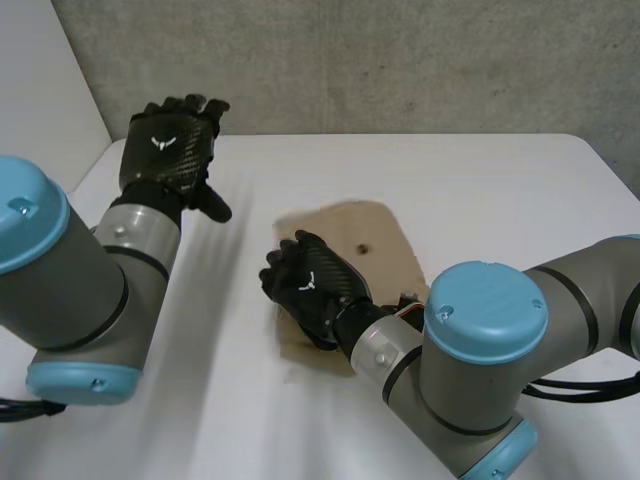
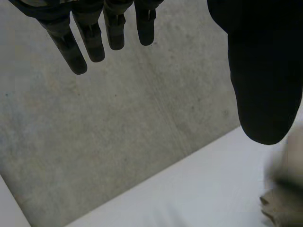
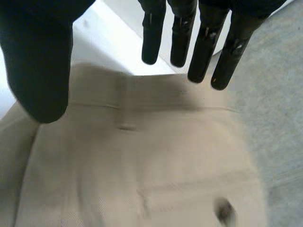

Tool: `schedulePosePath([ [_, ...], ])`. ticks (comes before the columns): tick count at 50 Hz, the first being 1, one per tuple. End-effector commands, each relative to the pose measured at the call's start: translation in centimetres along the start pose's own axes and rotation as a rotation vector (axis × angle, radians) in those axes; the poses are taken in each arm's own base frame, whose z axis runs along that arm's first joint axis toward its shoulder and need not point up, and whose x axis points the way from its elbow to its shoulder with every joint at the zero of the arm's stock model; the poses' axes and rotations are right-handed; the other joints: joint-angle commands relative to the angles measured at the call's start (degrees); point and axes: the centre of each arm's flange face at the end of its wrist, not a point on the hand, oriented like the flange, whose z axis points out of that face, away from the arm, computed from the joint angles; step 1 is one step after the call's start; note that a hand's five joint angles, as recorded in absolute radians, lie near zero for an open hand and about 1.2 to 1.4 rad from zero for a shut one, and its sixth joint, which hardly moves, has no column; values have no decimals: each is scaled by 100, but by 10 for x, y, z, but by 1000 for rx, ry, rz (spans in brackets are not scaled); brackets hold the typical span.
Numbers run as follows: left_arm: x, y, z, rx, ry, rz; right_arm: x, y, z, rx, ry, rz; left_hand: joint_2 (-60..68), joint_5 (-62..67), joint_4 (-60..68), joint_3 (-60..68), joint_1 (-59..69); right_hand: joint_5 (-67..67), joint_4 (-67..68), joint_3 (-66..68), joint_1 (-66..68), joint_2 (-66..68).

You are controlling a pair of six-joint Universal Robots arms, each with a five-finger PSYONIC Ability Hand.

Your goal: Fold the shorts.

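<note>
The tan shorts (image 1: 372, 238) lie folded into a small block in the middle of the white table, a dark button (image 1: 362, 247) on top. My right hand (image 1: 310, 287) hovers over their near left part. In the right wrist view its fingers (image 3: 206, 42) are straight and spread from the thumb, holding nothing, with the shorts (image 3: 142, 161) and the button (image 3: 225, 210) under the palm. My left hand (image 1: 170, 145) is raised over the table's far left, away from the cloth. Its fingers (image 2: 92, 40) are straight and empty; a corner of the shorts (image 2: 284, 204) lies below its thumb.
The white table (image 1: 500, 190) ends at a grey concrete wall (image 1: 400, 60) at the back. A white panel (image 1: 50, 90) stands at the far left. My right arm crosses the table's near right part.
</note>
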Motion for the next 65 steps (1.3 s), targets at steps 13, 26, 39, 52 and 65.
schedulePosePath([
  [13, 92, 42, 11, -176, 197, 6, 125, 32, 2, -179, 286, 648, -171, -262, -181, -275, -94, -1343, -1317, -1301, -1009, -1313],
  [26, 110, 129, -7, -581, 254, 62, 111, 115, 16, -450, 240, 665, -171, -262, -181, -275, -94, -1343, -1317, -1301, -1009, -1313],
  [39, 94, 97, 7, -530, 226, 35, 123, 100, 9, -442, 236, 527, -171, -262, -181, -275, -94, -1343, -1317, -1301, -1009, -1313],
  [52, 6, -75, 11, -131, 47, -76, 219, -28, -52, -84, 654, 551, -171, -262, -181, -275, -94, -1343, -1317, -1301, -1009, -1313],
  [65, -39, -103, -11, -184, 33, -72, 231, -43, -83, -156, 730, 468, -167, -258, -176, -270, -89, -1343, -1317, -1301, -1009, -1313],
])
